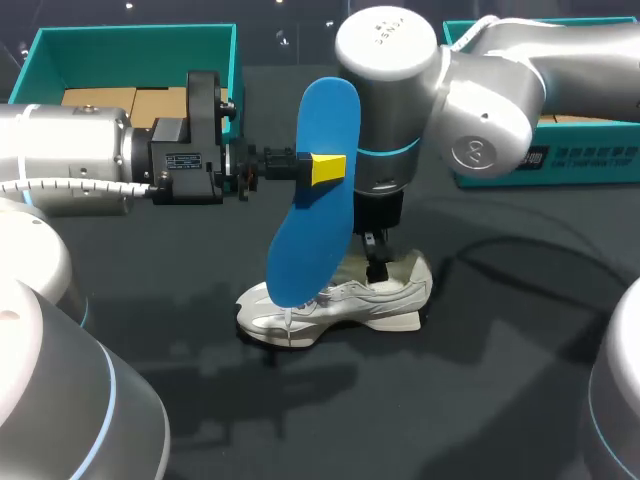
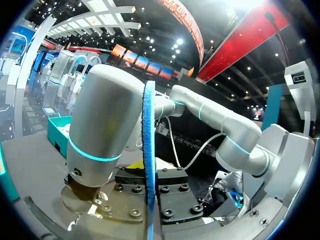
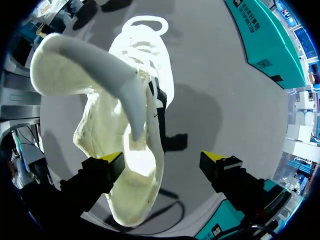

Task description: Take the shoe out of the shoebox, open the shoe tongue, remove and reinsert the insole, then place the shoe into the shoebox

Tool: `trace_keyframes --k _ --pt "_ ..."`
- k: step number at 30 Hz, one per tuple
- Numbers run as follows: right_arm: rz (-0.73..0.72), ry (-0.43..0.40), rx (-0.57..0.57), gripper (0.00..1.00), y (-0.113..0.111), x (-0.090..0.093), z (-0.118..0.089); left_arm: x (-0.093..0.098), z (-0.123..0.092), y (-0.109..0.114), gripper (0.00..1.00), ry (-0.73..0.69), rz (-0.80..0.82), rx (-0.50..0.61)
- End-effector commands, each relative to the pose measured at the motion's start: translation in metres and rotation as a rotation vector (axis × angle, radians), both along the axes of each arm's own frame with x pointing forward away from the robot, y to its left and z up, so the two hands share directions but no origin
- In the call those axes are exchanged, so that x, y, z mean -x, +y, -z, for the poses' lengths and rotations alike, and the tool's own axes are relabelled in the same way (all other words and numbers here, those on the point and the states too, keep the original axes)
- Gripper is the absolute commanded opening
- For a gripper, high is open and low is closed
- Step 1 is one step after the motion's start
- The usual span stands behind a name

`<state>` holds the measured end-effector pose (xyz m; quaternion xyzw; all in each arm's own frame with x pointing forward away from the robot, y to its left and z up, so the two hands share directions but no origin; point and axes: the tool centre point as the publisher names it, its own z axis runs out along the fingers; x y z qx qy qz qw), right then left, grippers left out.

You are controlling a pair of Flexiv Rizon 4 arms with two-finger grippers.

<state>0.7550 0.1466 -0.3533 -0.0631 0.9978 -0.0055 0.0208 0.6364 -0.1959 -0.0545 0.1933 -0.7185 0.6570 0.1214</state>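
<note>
My left gripper (image 1: 325, 168) is shut on a blue insole (image 1: 320, 190), which hangs upright in the air above the shoe. In the left wrist view the insole (image 2: 148, 165) shows edge-on between the fingers. The white shoe (image 1: 340, 300) stands on the dark table, toe toward the left. My right gripper (image 1: 378, 265) hangs over its heel end. In the right wrist view that gripper (image 3: 164, 160) is open wide; one yellow fingertip (image 3: 112, 160) is beside the shoe's heel (image 3: 140, 165), the other is apart from it. The tongue (image 3: 115, 75) stands lifted.
A teal shoebox (image 1: 130, 45) with brown card inside stands at the back left, behind my left arm. A second teal box (image 1: 540, 165) is at the back right under my right arm. A cable's shadow (image 1: 500, 250) lies right of the shoe.
</note>
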Motion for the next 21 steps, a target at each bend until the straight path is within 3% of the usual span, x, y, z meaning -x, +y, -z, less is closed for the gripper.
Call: trace_keyframes --k 1,5,7,10,14,16,17,21 --pt "0.0 0.015 0.007 0.99 0.011 -0.005 0.014 0.0 0.001 -0.001 0.0 -0.001 -0.002 0.002" --pt "0.006 0.026 0.011 0.66 0.013 -0.007 0.02 0.0 0.001 -0.001 0.0 -0.001 -0.002 0.002" --pt "0.011 0.033 0.01 0.63 0.012 -0.007 0.022 0.0 0.001 -0.001 0.0 -0.001 -0.002 0.002" --pt "0.021 0.04 0.009 0.47 0.01 -0.005 0.024 0.0 0.001 -0.001 0.0 -0.001 -0.002 0.002" --pt "0.032 0.046 0.009 0.41 0.006 -0.002 0.026 0.0 0.001 -0.001 0.0 -0.001 -0.002 0.002" --pt "0.037 0.048 0.008 0.24 0.005 0.0 0.026 0.0 0.001 -0.001 0.0 -0.001 -0.002 0.002" --pt "0.038 0.048 0.008 0.0 0.005 0.001 0.027 0.0 0.001 -0.001 0.0 -0.001 -0.002 0.002" --pt "0.046 0.045 0.005 0.0 0.003 0.006 0.024 0.0 0.001 -0.001 0.0 -0.001 -0.002 0.002"
